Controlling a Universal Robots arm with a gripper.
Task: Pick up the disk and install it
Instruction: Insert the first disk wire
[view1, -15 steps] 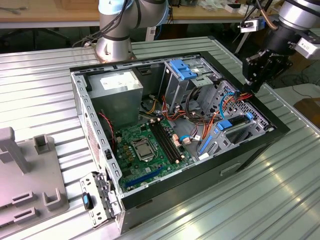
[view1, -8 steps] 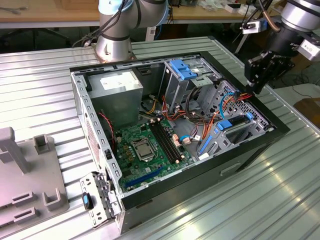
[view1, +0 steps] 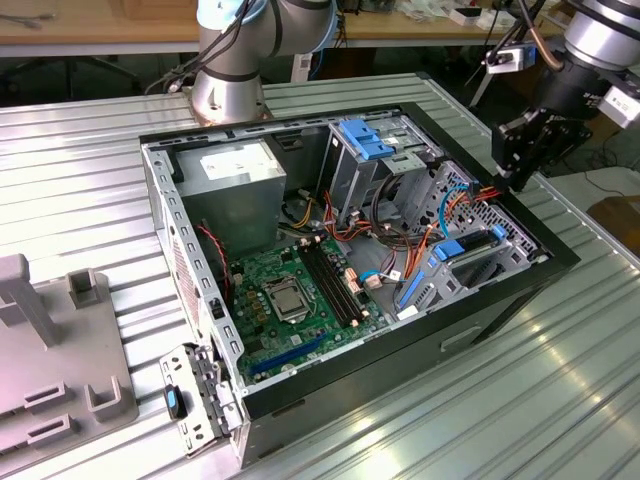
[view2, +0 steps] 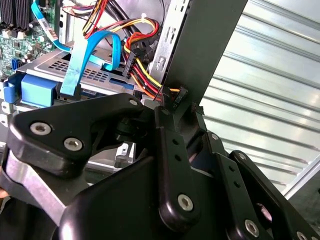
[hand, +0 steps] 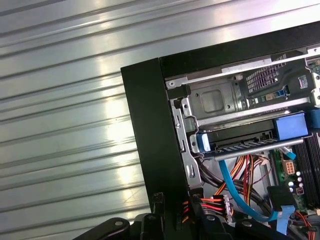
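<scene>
Exterior view. An open computer case (view1: 330, 385) lying flat on a ribbed metal tabletop (view1: 80, 180), side panel off. Inside, a green board (view1: 290, 300), a grey power box (view1: 235, 185) and a light-blue bracket (view1: 365, 140) on top of the drive cages. Behind the case, the arm base (view1: 230, 85). At the exterior view's right, the black hand (view1: 512, 175) over the case edge, close to a bundle of red and orange wires (view1: 485, 192). Just below the hand, the disk (view1: 472, 247), seated in a metal bay inside the case, blue carrier showing at both ends, grey body mostly hidden. At the exterior view's left, a grey stand (view1: 50, 340) on the tabletop, and a small blue clip (view1: 172, 403) at the case's near corner.

Second wrist view. The hand (view2: 179, 107) hard by the black case wall (view2: 205, 45), right at a black plug (view2: 175, 95) on the wires. The hand is part open. Beyond it, the disk (view2: 37, 92) under a flat blue cable (view2: 80, 60).

First wrist view. A corner of the case (hand: 150, 125) against the tabletop (hand: 65, 125). Within that corner, the disk (hand: 240, 137) in its bay, blue tabs at either end, apart from the hand (hand: 177, 217). Beside the hand, the wires (hand: 210, 202) and the blue cable (hand: 235, 195).
</scene>
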